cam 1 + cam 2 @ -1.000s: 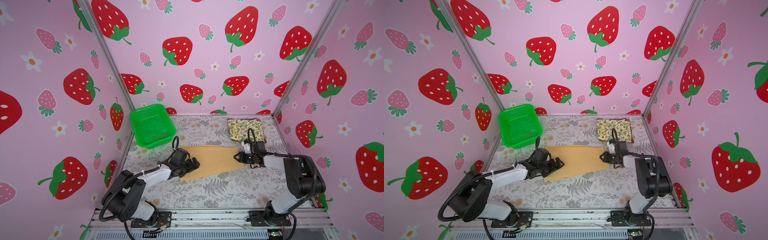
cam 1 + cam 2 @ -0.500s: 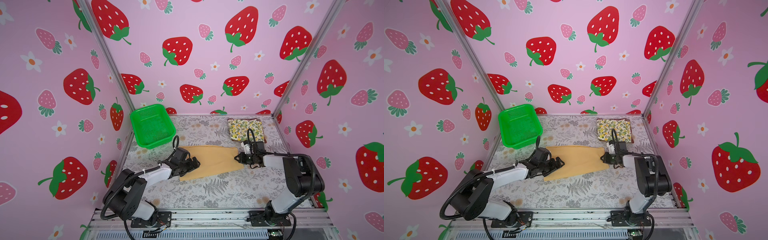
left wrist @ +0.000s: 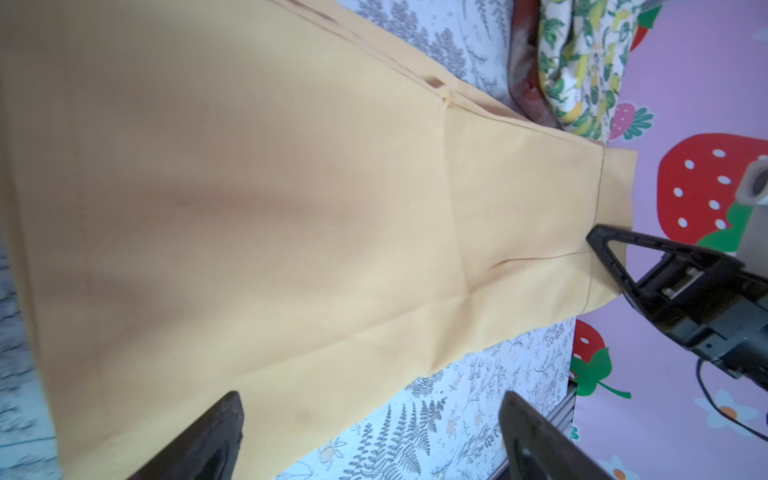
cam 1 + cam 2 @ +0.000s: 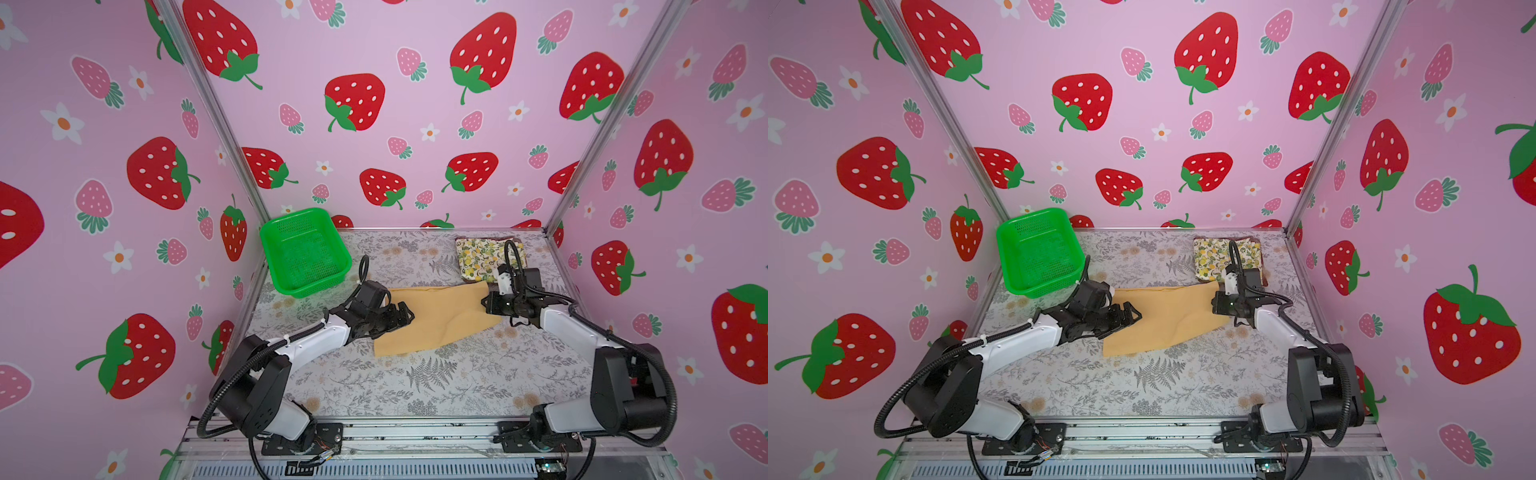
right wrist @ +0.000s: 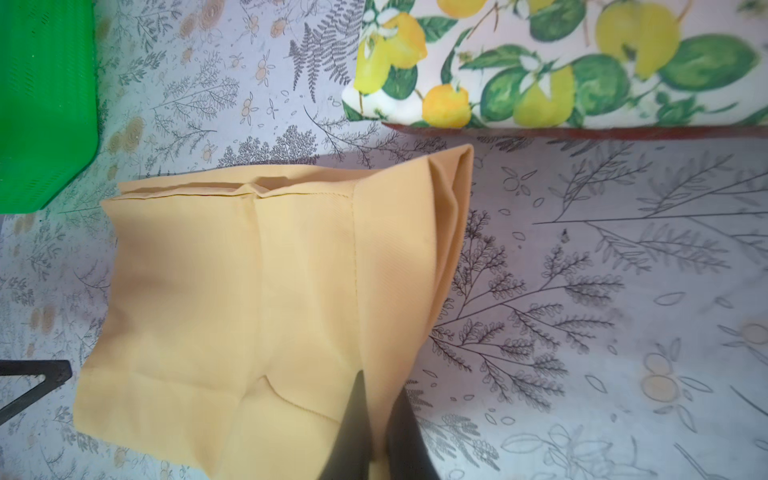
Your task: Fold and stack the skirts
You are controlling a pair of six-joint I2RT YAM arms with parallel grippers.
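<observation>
The mustard-yellow skirt is mid-table, its right end lifted off the table. My right gripper is shut on its right-hand edge, which is pinched up into a fold. At the skirt's left edge my left gripper hovers open, one finger over cloth and one over the table. The folded lemon-print skirt sits at the back right. It rests on the plaid skirt, of which only a red-brown edge shows.
A green perforated basket stands tilted at the back left corner. The table has a grey fern print. Pink strawberry walls close in the left, back and right sides.
My right gripper has shut on the mustard skirt's right edge. The left gripper has stayed open and has moved up and sideways a little.
</observation>
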